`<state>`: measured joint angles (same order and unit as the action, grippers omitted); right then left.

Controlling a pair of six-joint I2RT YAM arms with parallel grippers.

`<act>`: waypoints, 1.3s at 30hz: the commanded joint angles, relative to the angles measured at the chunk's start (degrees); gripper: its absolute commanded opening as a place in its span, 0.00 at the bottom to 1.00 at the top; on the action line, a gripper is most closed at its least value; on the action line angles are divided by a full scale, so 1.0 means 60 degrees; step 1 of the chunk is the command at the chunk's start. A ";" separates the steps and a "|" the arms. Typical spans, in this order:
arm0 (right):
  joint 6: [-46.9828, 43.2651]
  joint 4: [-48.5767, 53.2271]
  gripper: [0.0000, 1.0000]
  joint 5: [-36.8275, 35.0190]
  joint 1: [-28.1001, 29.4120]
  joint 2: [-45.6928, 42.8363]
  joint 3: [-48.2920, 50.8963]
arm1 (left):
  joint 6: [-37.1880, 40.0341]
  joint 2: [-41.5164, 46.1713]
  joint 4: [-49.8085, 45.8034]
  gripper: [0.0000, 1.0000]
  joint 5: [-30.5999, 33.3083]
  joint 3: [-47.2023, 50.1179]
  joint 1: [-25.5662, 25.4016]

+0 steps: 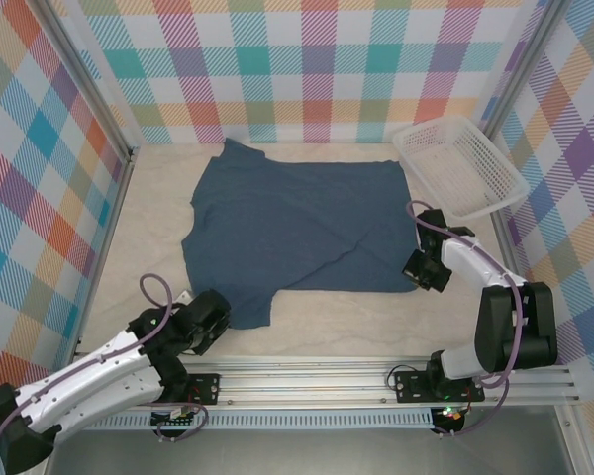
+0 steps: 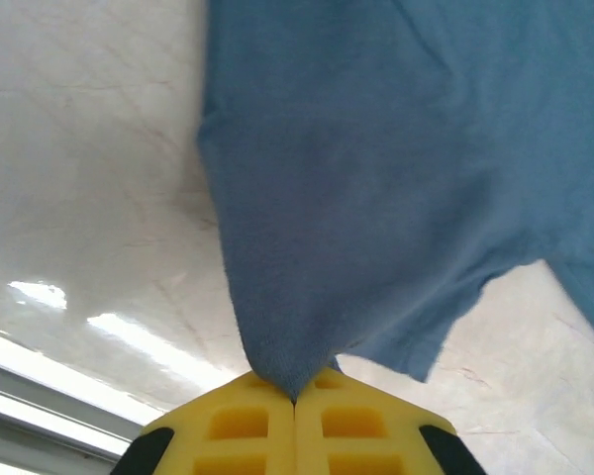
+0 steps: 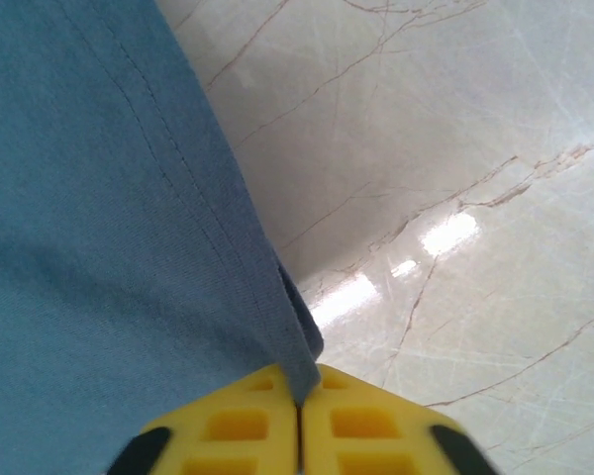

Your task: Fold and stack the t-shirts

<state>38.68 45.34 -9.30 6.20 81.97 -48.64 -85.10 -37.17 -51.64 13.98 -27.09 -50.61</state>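
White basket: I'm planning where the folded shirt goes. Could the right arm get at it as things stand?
Probably yes: the basket lies just beyond the right gripper, with nothing between them. But its jaws are pinching the t-shirt corner, so it must let go first.

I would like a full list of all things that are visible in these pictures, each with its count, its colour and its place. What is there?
t-shirt: one, dark slate blue, spread flat in the middle of the table.
basket: one, white mesh, tilted at the far right corner, apart from the t-shirt.
table: one, pale marbled surface, under everything.
walls: three, multicoloured plaid, at the left, back and right of the table.
rail: one, silver metal, along the near edge, bearing both arm bases.
left gripper: one, yellow fingers, shut on the near left corner of the t-shirt.
right gripper: one, yellow fingers, shut on the near right edge of the t-shirt.
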 commanded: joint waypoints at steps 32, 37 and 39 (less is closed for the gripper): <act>-0.0624 -0.1616 0.47 0.4252 0.0825 -0.0532 -0.1940 | 0.5597 -1.4465 0.1715 0.17 -0.1786 -1.0944 0.8402; -0.0574 -0.1822 0.47 0.4504 0.1150 0.0499 -0.2363 | 0.6015 -1.2759 0.2256 0.17 -0.1569 -0.8322 0.9198; -0.0561 -0.1973 0.47 0.4538 0.1340 0.1054 -0.2571 | 0.6261 -1.2446 0.2508 0.19 -0.1746 -0.7992 0.9364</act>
<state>35.31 35.97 15.77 12.75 85.34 -61.54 -50.43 -113.89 -35.92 2.50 -78.43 3.88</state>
